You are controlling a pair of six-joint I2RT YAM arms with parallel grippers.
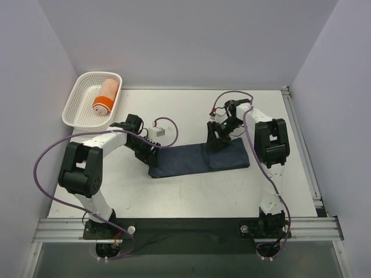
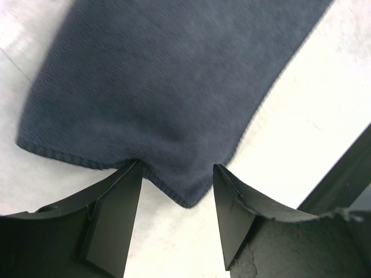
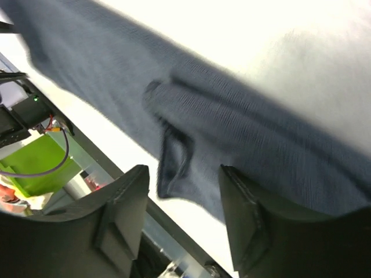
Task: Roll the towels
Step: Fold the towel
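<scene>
Left arm (image 1: 87, 168): white links, black boxy joint housings, black base. Left cable (image 1: 36, 165): purple, long loop from base to wrist behind claw. White connector block (image 1: 159, 131) just behind claw.

Right arm (image 1: 269, 145): same white-and-black build. Right cable (image 1: 235, 93): purple, arching behind claw.

Left gripper (image 2: 177, 174): two matte black wedge fingers (image 2: 113, 214), flat inner faces; one with rough, chipped rim.

Right gripper (image 3: 182, 174): same black wedge shape, smoother edges.
</scene>
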